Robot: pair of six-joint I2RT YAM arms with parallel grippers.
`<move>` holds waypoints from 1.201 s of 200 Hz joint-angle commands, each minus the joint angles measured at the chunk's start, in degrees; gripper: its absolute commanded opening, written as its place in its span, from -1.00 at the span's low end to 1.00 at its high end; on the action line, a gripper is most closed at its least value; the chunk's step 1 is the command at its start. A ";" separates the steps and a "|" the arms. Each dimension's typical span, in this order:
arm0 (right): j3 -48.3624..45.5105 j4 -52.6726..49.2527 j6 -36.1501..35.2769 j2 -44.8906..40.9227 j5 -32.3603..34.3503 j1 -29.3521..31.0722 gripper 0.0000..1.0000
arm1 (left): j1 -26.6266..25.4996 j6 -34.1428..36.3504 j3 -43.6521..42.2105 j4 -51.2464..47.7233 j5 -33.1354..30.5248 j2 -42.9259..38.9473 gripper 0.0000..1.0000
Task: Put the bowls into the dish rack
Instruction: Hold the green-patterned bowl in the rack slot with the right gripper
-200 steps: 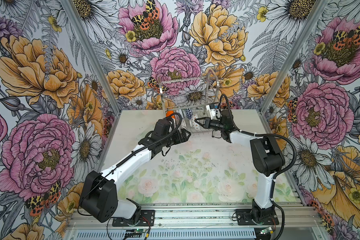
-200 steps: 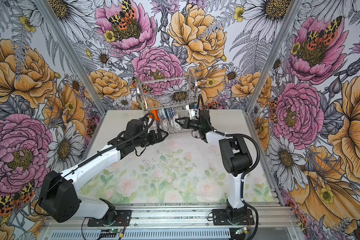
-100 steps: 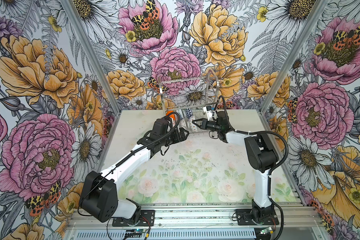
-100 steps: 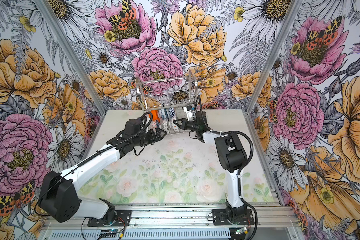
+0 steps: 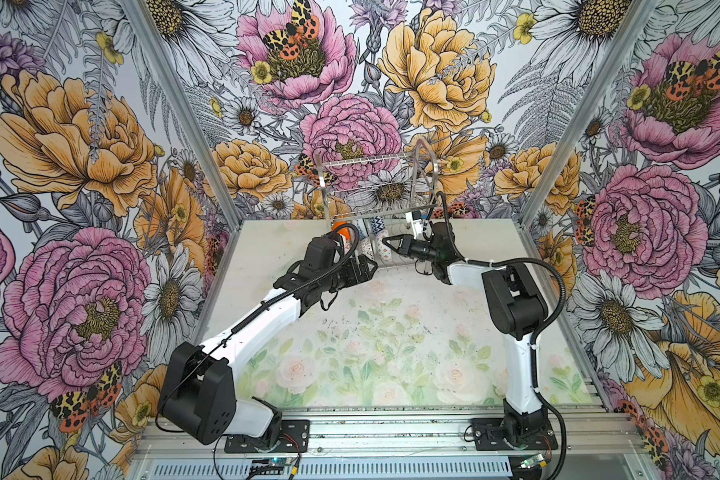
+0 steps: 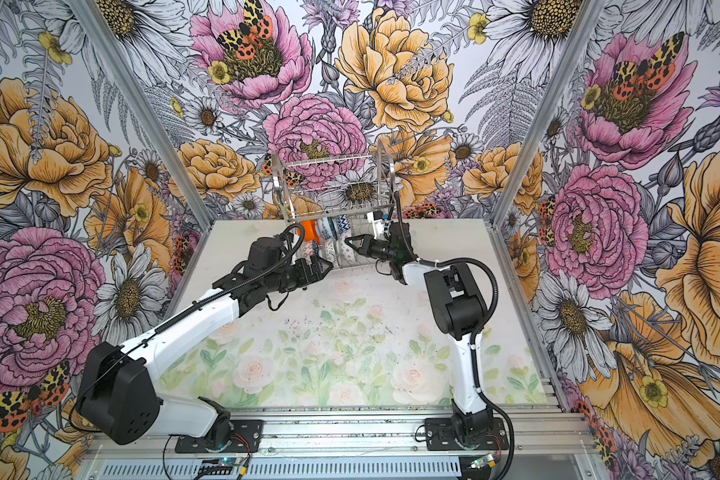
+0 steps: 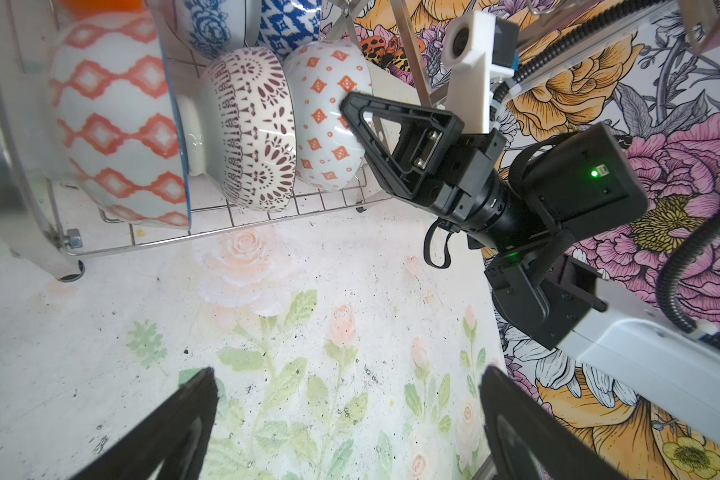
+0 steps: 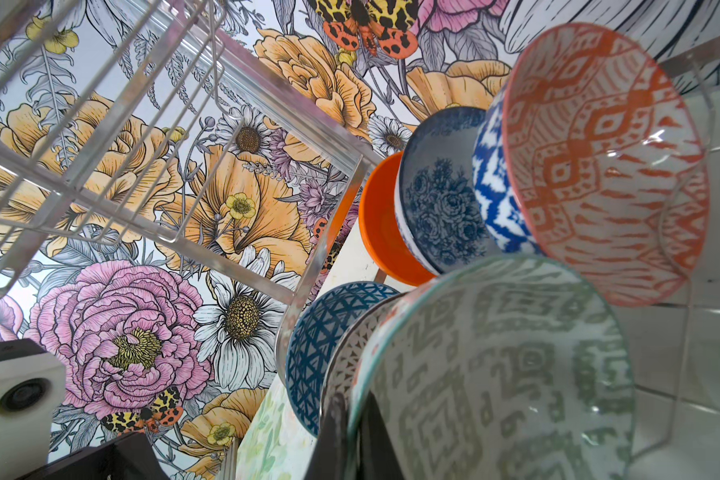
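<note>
**Dish rack** (image 5: 371, 163): two-tier, silver wire with arched side frames. It is placed at the far edge of the floral table mat (image 5: 371, 353), near the back wall.

**Bowls:** six are counted, all stood on edge in the rack's lower tier and arranged in two rows.
- **Near row, as seen in the left wrist view:**
  - orange-lattice bowl (image 7: 113, 124);
  - brown-patterned bowl (image 7: 250, 124), set close beside it;
  - grey-green bowl (image 7: 325, 124), patterned grey-green inside and marked with orange diamonds on white outside, at the row's right end.
- **Far row, as seen in the right wrist view:**
  - plain orange bowl (image 8: 379, 224);
  - blue floral bowl (image 8: 441, 199);
  - blue-white bowl (image 8: 491, 199), orange-white inside (image 8: 599, 166).

**Right gripper** (image 5: 385, 242): it is closed on the rim of the grey-green bowl. One finger is laid against the bowl's outer wall in the left wrist view, and the rim is seen between dark fingers in the right wrist view.

**Left gripper** (image 5: 371, 268): its jaws are spread wide and nothing is held. It is positioned above the mat, just in front of the rack's lower tier.
</note>
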 commanded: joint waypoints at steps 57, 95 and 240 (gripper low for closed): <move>-0.29 2.24 1.48 0.01 -2.24 0.39 -1.00 | 0.54 0.50 -0.68 1.17 0.87 -0.07 0.97; -0.62 0.44 0.52 -0.12 -1.71 0.24 -1.00 | 0.54 0.50 -0.72 1.17 0.77 -0.29 0.97; -0.71 -3.51 0.66 0.77 -1.97 -1.48 -1.00 | 0.72 0.50 -0.76 1.19 0.73 -0.46 0.97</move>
